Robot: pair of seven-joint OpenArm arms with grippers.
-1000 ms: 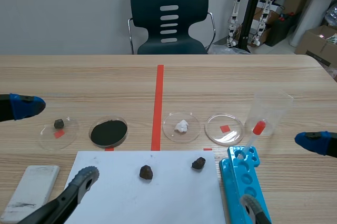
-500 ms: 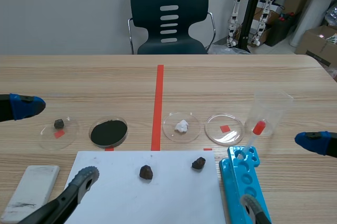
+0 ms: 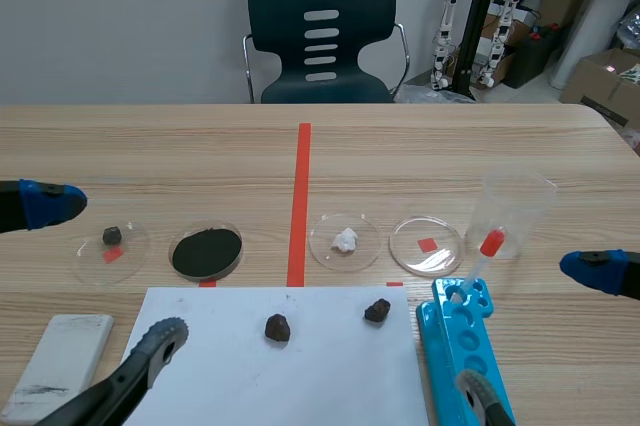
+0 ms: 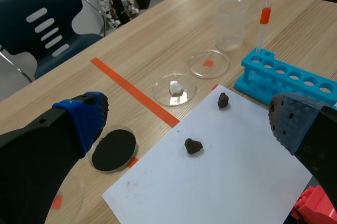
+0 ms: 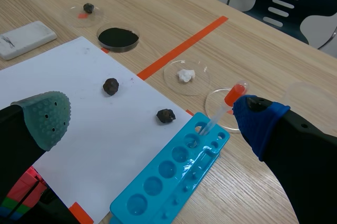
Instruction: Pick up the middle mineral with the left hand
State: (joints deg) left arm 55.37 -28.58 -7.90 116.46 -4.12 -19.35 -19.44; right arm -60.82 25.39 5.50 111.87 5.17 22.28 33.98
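Middle mineral [image 3: 277,327] lies on white paper [image 3: 330,376] near the tabletop's [image 3: 450,156] robot-side edge, a roundish lump, long axis unclear. Left tool [image 4: 187,121] is open, apart from it.

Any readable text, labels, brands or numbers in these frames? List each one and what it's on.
No legible text in any view.
White block: a dark mark on its top face, too small to read; may not be writing at all.
Cardboard boxes in the background: no print that can be read.
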